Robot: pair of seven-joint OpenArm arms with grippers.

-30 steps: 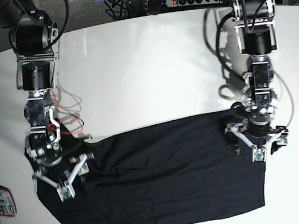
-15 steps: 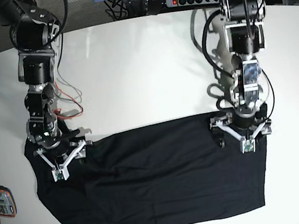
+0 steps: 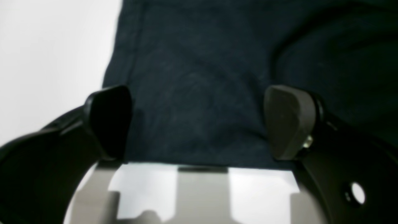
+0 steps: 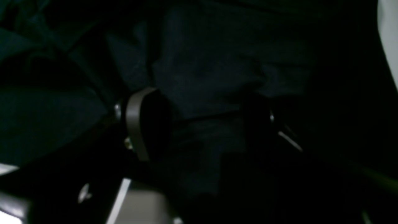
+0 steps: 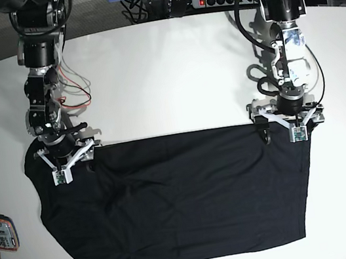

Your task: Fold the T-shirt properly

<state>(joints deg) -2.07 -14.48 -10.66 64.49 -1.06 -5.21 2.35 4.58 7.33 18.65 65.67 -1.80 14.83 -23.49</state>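
- On the white bench (image 5: 164, 78), the large black cloth T-shirt (image 5: 184, 194) lay spread and unfolded.
- At its far edge, the left end effector (image 5: 290, 124) and right end effector (image 5: 65, 162) both stood apart, gripping nothing.
- All folds remained.

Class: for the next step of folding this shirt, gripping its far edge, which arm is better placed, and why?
Probably the left gripper: its open jaws straddle the T-shirt at a flat, straight corner hem. The right gripper, also open, sits over rumpled cloth near the sleeve, a harder pinch.

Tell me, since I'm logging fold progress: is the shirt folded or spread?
Spread: the T-shirt lies open in one flat layer on the table, nothing folded over.
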